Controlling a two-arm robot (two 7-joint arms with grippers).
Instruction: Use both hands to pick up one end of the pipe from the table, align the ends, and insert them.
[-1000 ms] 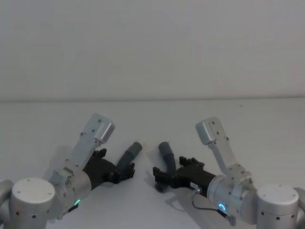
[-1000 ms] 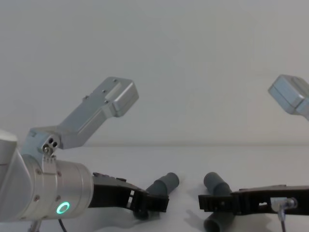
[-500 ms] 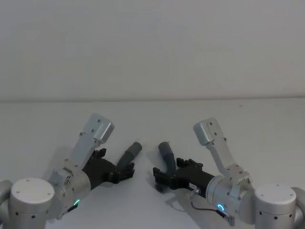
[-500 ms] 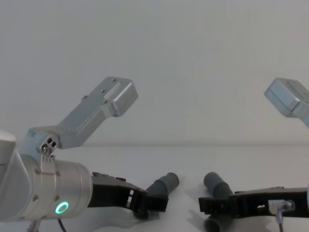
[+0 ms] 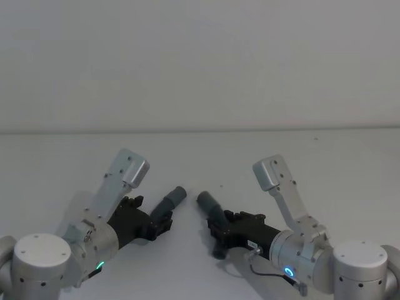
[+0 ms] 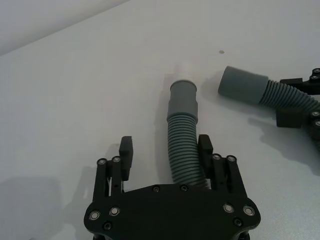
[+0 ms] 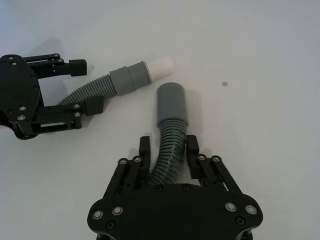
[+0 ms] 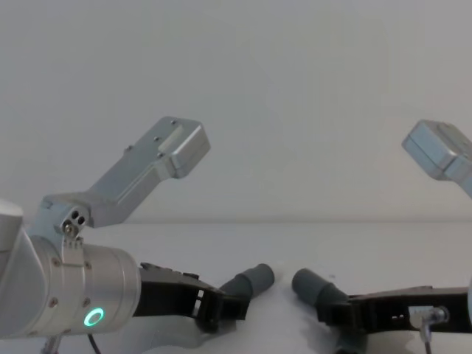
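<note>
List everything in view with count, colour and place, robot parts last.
table: one, white, under everything.
pipe: one, dark grey, ribbed, running back through both grippers.
white-tipped cuff: one, dark grey, left of centre.
plain cuff: one, dark grey, right of it, not touching.
speck: one, dark, just beyond the cuffs.
left gripper: one, black, open around the pipe.
right gripper: one, black, shut on the pipe.
left arm, right arm: silver-grey, near corners.
</note>
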